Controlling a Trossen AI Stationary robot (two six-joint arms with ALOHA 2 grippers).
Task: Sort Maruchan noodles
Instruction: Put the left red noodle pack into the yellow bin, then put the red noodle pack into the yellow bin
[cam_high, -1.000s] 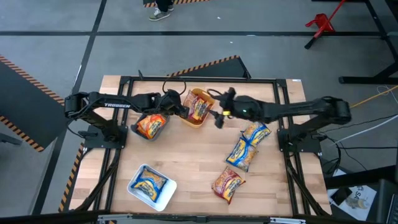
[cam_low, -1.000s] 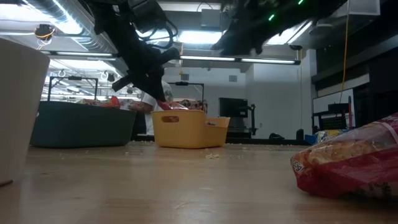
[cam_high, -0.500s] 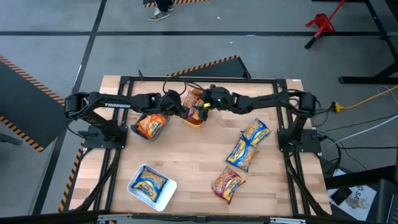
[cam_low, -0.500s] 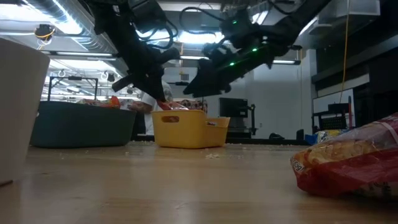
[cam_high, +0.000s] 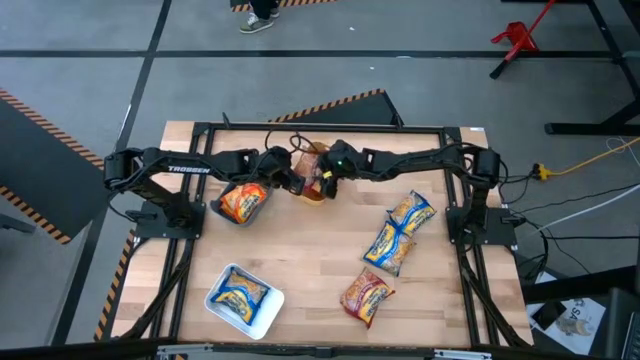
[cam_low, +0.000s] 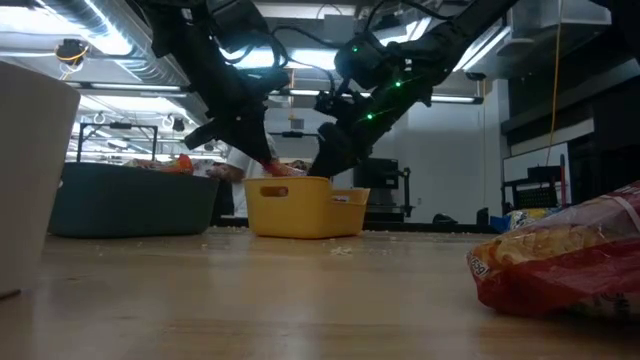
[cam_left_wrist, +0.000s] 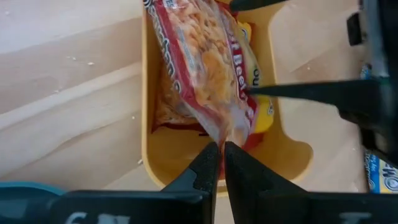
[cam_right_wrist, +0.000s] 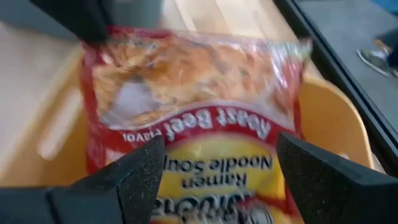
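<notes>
A red-and-yellow noodle packet stands tilted in the orange tray, over other packets there. It also shows in the right wrist view. My left gripper is at the tray's left side, shut on this packet. My right gripper is open over the tray, with both fingers in front of the same packet's broad face. My left gripper pinches the packet's sealed edge between its two shut fingers, at the end nearest the tray's wall. The packet slants up and away from the fingers, its far part over the tray's contents. My right gripper is at the packet's printed face; I cannot tell whether its fingers touch it.
A teal tray holding an orange packet sits left of the orange tray. A white tray with a blue packet is at the near left. Two blue-and-yellow packets and an orange-red one lie loose at the right.
My right gripper has gone toward the table's left edge, from beside the orange tray to over it, and come down to the red packet that my left gripper holds. My left gripper and the packet have kept still.
</notes>
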